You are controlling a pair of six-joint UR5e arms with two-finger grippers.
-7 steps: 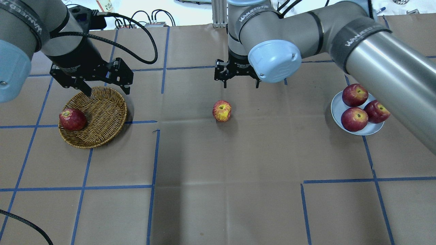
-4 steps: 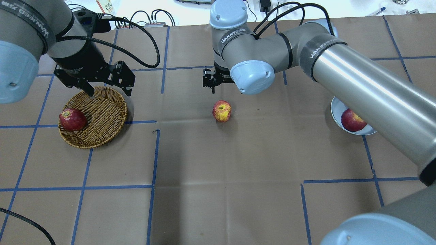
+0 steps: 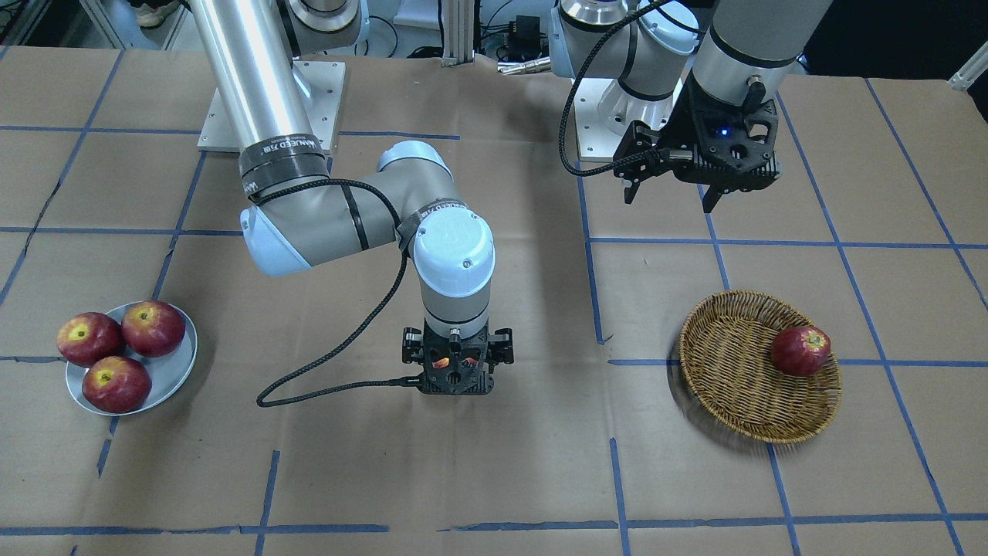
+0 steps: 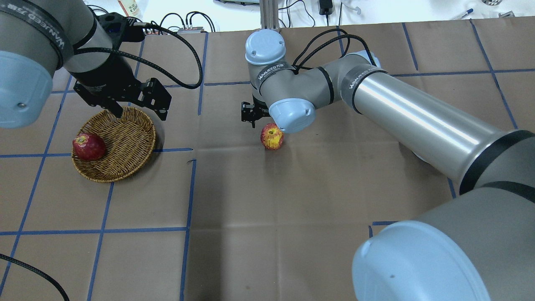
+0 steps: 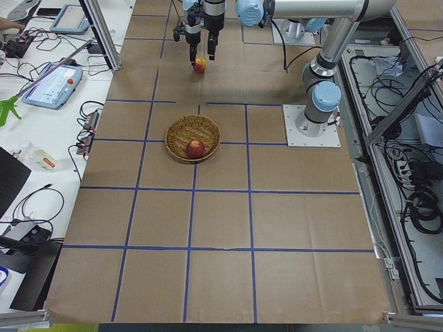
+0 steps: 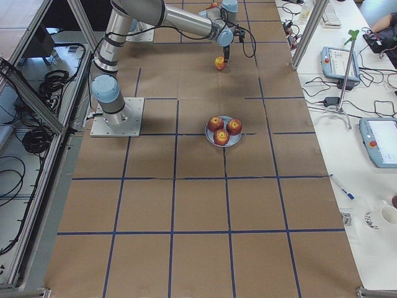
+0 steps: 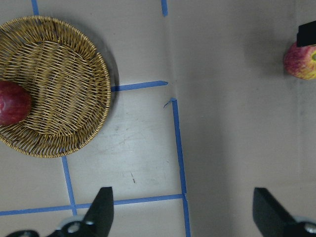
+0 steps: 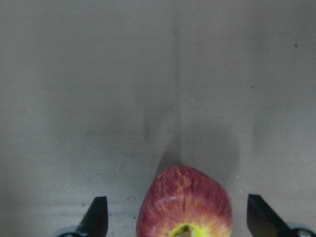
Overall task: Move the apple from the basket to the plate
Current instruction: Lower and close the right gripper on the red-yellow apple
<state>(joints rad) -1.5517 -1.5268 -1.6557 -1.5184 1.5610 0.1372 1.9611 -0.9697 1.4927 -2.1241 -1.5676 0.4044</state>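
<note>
The apple (image 4: 272, 137), streaky pinkish-red with a yellow stem patch, lies on the brown table at its middle, outside the basket. My right gripper (image 3: 457, 372) is open and low over it. In the right wrist view the apple (image 8: 183, 205) sits between the spread fingers (image 8: 96, 219), untouched. The wicker basket (image 4: 125, 142) at the left holds one dark red apple (image 4: 88, 146). My left gripper (image 4: 140, 112) is open and empty above the basket's far rim. The grey-blue plate (image 3: 174, 371) holds three dark red apples; the right arm hides it in the overhead view.
Blue tape lines form a grid on the brown paper. The right arm's long forearm (image 4: 418, 121) spans the table's right half. A black cable (image 3: 340, 347) loops down from the right wrist. Arm bases (image 3: 270, 108) stand at the robot's edge.
The right arm has swung left and come down, so its open gripper now straddles the apple. The left gripper has shifted slightly right above the basket's rim.
</note>
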